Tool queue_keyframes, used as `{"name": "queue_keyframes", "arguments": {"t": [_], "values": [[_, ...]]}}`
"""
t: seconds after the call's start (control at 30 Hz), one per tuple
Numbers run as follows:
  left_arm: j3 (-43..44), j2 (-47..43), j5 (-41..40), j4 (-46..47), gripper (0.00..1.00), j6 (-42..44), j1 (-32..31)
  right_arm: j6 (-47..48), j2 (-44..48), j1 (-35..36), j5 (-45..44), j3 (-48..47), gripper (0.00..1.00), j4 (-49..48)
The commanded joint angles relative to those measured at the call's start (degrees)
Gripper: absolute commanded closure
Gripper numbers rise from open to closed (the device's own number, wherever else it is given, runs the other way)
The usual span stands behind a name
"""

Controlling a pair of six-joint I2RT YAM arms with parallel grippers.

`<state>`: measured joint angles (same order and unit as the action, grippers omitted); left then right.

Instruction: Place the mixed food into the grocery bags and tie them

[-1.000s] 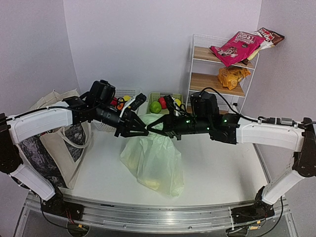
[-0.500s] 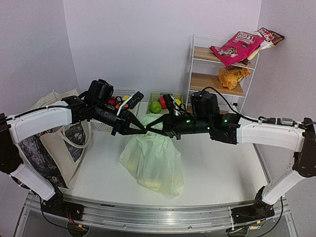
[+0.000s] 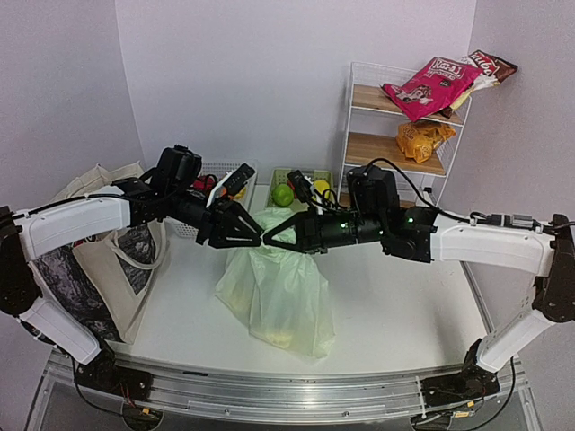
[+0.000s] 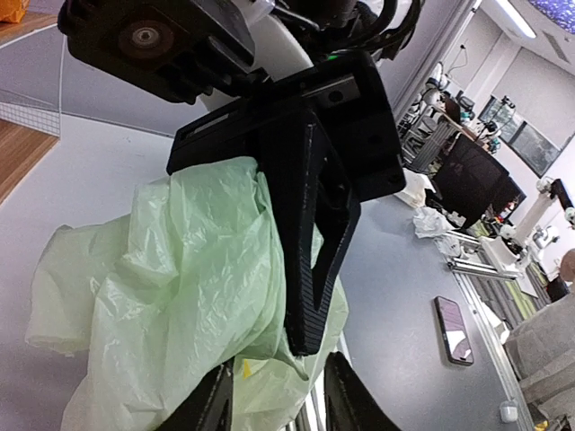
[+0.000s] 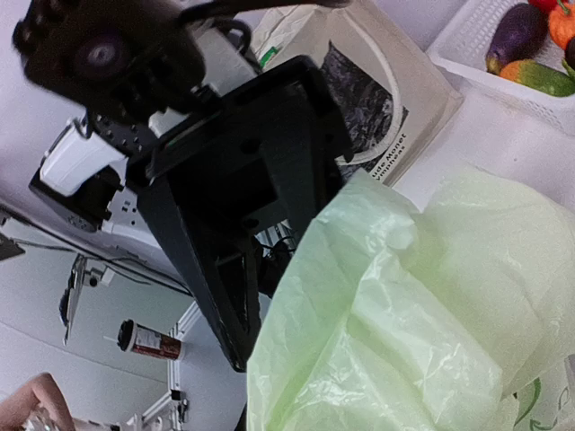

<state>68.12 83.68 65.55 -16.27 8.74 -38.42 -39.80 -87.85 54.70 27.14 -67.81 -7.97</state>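
Observation:
The pale-green plastic bag (image 3: 274, 296) hangs over the table, its top bunched where my two grippers meet tip to tip. Something yellow shows faintly through its bottom. My right gripper (image 3: 271, 244) is shut on the gathered plastic; in the left wrist view its fingers (image 4: 305, 332) come to a point on the bag (image 4: 180, 296). My left gripper (image 3: 255, 240) faces it, its own fingers (image 4: 216, 404) apart with a fold of plastic between them. In the right wrist view the bag (image 5: 422, 341) hides my right fingers. The beige canvas tote (image 3: 99, 242) stands at the far left.
A white slotted basket (image 3: 235, 169) and a green one (image 3: 305, 172) with produce stand at the back. A wire shelf (image 3: 359, 135) at the back right carries a pink packet (image 3: 429, 83), a brown one (image 3: 490, 65) and an orange one (image 3: 422, 136).
My left gripper has turned a little, and its tip still meets the right gripper's tip. The bag's top has gathered narrower and the bag has shifted slightly left.

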Motion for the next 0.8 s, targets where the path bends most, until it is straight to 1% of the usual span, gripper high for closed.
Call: {"name": "queue_keyframes", "arguments": {"t": [0.0, 0.07, 0.17, 0.3, 0.43, 0.63, 0.67, 0.77], "values": [[1.01, 0.67, 8.2, 3.73, 0.63, -2.01, 0.54, 13.4, 2.83, 0.71, 7.6, 0.03, 1.0, -3.63], [1.27, 0.93, 8.82, 2.22, 0.64, -1.14, 0.52, 15.66, 2.6, 0.69, 8.06, -0.09, 1.0, -3.63], [1.65, 0.7, 10.89, -0.26, 0.7, 1.03, 0.46, 17.18, 2.1, 0.66, 8.13, -0.28, 1.0, -3.67], [2.15, 0.82, 11.15, -4.39, 0.72, 4.95, -0.48, 17.78, 0.94, 0.63, 8.82, -1.32, 1.0, -3.94], [2.68, 1.18, 10.47, -3.89, 0.77, 4.17, -0.69, 18.35, 0.37, 0.6, 9.23, -1.65, 1.0, -4.25], [3.68, 1.48, 7.57, -4.72, 0.75, 5.24, -1.29, 17.79, 0.35, 0.69, 6.54, -1.04, 1.0, -4.24], [3.75, 1.48, 6.43, -4.47, 0.76, 5.23, -1.39, 17.6, 0.24, 0.68, 6.37, -1.07, 1.0, -4.23], [3.99, 1.6, 3.87, -3.6, 0.87, 5.44, -1.4, 17.16, -0.13, 0.7, 6.4, -1.08, 1.0, -4.16]]}}
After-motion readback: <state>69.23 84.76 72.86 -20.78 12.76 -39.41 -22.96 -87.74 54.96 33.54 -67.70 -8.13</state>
